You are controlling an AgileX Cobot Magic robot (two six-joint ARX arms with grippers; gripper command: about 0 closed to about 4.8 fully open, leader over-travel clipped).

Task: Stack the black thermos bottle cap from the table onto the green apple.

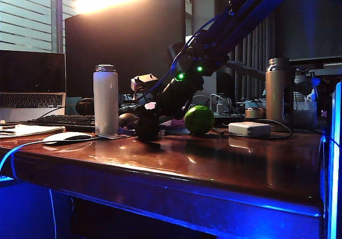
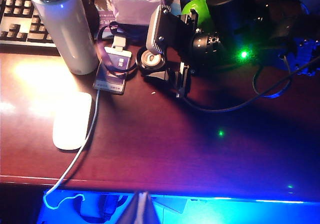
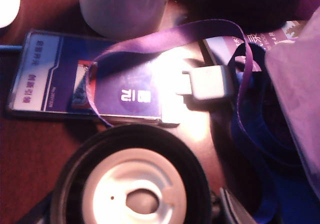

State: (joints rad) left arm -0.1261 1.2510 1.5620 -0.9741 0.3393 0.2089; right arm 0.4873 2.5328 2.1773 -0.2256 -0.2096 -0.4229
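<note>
The black thermos bottle cap (image 3: 131, 176) is a short, squat black cylinder whose upturned face is pale and ringed, with a small oval recess at its centre. It stands on the table (image 1: 224, 167) just beside the green apple (image 1: 199, 119), on the side toward the white thermos bottle (image 1: 106, 99). The apple is round, glossy and bright green. A blue ID card (image 3: 90, 81) on a purple lanyard (image 3: 210, 33) lies between the cap and the white bottle, close to the cap.

The right gripper (image 2: 162, 66) is lowered over the cap with one finger on each side of it; its fingers (image 3: 235, 209) barely show at the cap's rim in the right wrist view, and whether they press it I cannot tell.

The left gripper (image 2: 141, 209) hangs off the table's front edge, well apart from the cap; only its tip shows, and it is closed.

A white mouse (image 2: 72, 120) lies near the white bottle.
</note>
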